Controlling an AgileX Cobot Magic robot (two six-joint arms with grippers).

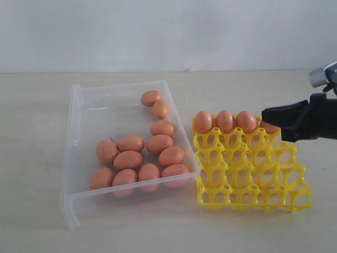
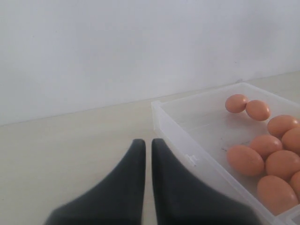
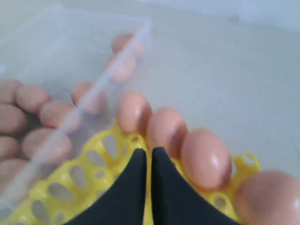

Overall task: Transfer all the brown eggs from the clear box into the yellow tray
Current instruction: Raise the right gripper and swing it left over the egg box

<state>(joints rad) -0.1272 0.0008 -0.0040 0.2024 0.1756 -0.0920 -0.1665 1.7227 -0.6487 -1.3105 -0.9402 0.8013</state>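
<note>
Yellow tray [image 1: 251, 182]: four brown eggs [image 1: 225, 121] — twelve in clear box [image 1: 78, 138].

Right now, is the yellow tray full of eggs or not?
Not full. The yellow tray holds four brown eggs along one edge row; the other cups in view are bare.

Brown eggs [image 1: 129, 159] are crowding the lower right of the clear box [image 1: 99, 112]; its upper left and the lower rows of the yellow tray [image 1: 253, 183] are lying open.

Lab – bare table [image 1: 31, 158], blank wall [image 1: 158, 31]
</note>
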